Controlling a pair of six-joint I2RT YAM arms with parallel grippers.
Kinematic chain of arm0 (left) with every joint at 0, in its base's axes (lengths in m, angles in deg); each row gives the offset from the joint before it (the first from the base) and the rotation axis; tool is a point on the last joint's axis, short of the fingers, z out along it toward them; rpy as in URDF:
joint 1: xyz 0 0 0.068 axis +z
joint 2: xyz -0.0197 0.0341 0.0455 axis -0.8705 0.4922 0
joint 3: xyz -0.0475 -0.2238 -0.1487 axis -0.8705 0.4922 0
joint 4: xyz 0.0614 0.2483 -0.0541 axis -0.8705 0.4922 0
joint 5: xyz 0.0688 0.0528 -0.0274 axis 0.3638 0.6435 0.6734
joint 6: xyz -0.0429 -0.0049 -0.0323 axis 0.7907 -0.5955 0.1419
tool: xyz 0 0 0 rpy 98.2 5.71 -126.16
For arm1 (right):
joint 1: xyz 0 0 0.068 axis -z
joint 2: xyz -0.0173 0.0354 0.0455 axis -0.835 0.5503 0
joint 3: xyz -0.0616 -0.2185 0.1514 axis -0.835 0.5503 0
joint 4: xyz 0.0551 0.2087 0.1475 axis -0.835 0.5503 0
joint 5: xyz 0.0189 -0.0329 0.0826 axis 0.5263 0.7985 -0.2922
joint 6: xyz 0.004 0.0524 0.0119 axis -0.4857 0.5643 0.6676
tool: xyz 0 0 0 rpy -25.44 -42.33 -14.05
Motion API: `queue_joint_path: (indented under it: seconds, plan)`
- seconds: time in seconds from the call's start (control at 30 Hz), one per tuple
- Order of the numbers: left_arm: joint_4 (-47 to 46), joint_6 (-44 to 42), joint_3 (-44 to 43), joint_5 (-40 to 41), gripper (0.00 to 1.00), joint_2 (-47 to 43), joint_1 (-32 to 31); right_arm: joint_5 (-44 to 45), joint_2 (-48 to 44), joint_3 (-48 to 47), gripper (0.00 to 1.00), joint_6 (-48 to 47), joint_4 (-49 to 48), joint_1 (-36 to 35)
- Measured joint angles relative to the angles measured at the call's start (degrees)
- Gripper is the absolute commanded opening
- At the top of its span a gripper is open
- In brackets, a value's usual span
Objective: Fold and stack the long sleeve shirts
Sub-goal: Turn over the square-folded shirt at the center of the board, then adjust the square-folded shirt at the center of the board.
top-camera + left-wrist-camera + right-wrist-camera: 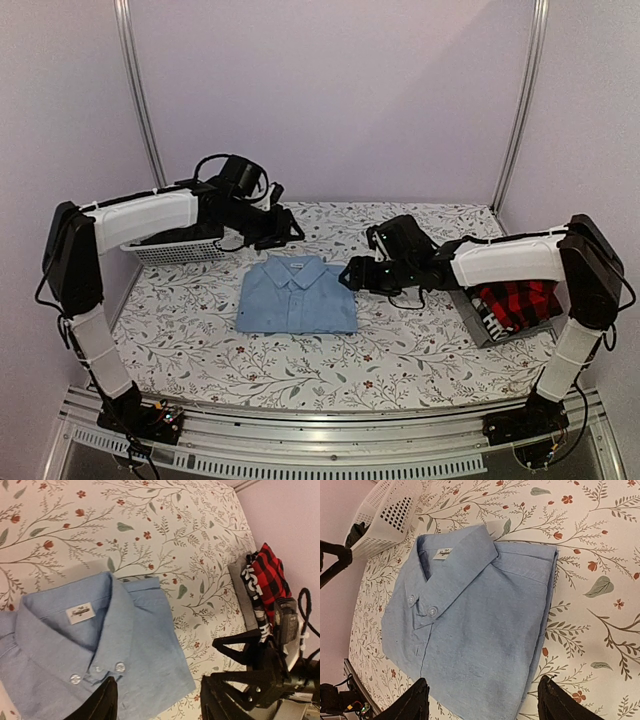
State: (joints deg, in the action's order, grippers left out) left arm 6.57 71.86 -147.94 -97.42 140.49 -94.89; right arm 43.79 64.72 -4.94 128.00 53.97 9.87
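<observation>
A light blue button-up shirt (297, 295) lies folded flat in the middle of the table, collar toward the back. My left gripper (287, 229) hovers just behind its collar, open and holding nothing; in the left wrist view its jaws (160, 702) stand wide over the shirt (100, 645). My right gripper (349, 275) is at the shirt's right edge, also open and empty, its jaws (482, 700) spread above the folded cloth (470, 620). At the right, a red-and-black plaid shirt (517, 303) rests on a black one with white lettering (253, 602).
A white lattice basket (180, 249) stands at the back left, under my left arm. The plaid and black pile sits near the table's right edge, beneath my right forearm (500, 262). The tablecloth (400, 350) is floral.
</observation>
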Motion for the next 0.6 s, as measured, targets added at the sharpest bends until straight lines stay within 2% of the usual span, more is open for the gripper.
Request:
queue_joint_path:
  seconds: [0.1, 0.23, 0.43, 0.6]
  plan:
    - [-1.6, -1.4, 10.7, -0.1, 0.55, -7.0, 5.6, -0.4, 4.2, -2.9, 0.71, -1.0, 0.8, 0.1]
    - [-2.5, -3.9, 21.0, -0.2, 0.55, -11.8, 10.7, -0.9, 8.5, -5.6, 0.7, -1.8, 2.3, 0.6]
    - [-3.8, -6.7, 28.5, -0.5, 0.56, -12.9, 12.9, -1.4, 13.9, -9.2, 0.68, -2.1, 5.0, 1.0]
    - [-6.2, -7.8, 31.4, -0.6, 0.55, -12.7, 13.5, -1.4, 16.1, -10.8, 0.67, -2.1, 7.4, 1.1]
